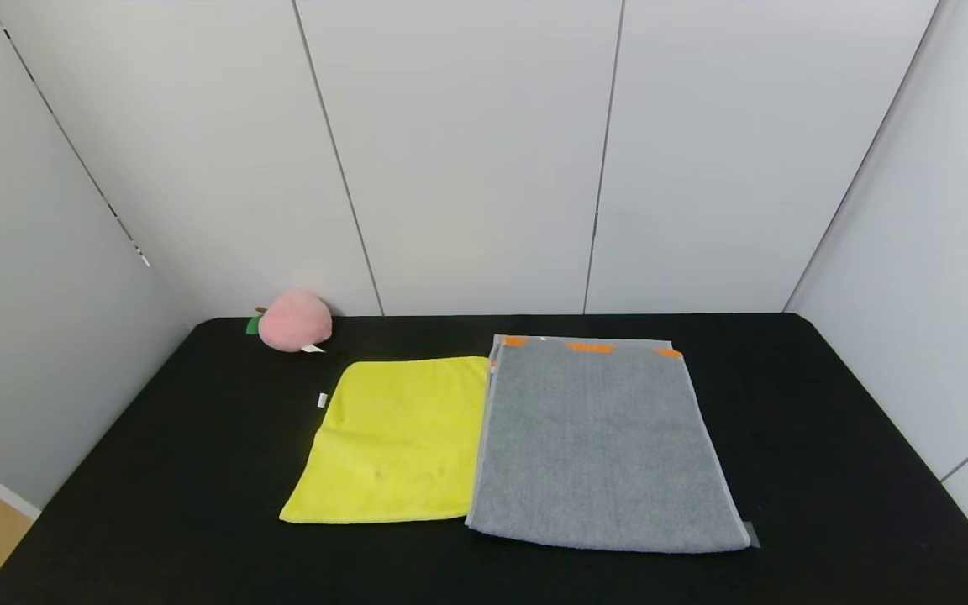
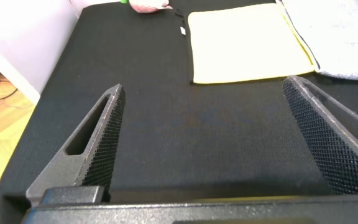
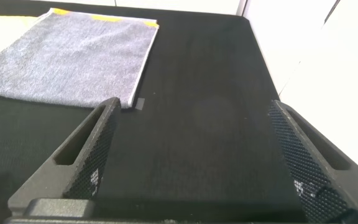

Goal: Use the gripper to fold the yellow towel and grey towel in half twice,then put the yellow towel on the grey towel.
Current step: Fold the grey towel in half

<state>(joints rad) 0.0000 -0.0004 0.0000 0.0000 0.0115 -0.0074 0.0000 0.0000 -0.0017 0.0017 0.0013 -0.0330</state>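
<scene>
Nearest the robot, both arms hang back over the near edge of the black cloth-covered table [image 1: 198, 470], out of the head view. The left gripper [image 2: 219, 134] has its two dark, cross-hatched fingers spread wide with nothing between them, hovering over bare black cloth short of the yellow towel. The right gripper [image 3: 194, 152] is likewise splayed wide and empty, over the black surface near the grey towel's near right corner. Farther in, the bright yellow fleecy towel [image 1: 396, 441] lies flat left of centre, with a small white tag [image 1: 323, 400] at its left edge and a dark edging visible in the left wrist view [image 2: 247, 43]. Its right edge meets the left border of the larger mid-grey terry towel [image 1: 602, 445], which also lies flat, a pale grey border running down its sides [image 3: 73, 59]. At the grey towel's far end sit orange patches [image 1: 590, 346]. Farthest back, at the table's far left by the white panelled wall [image 1: 467, 151], rests a pink plush peach [image 1: 294, 320] with a green leaf.
</scene>
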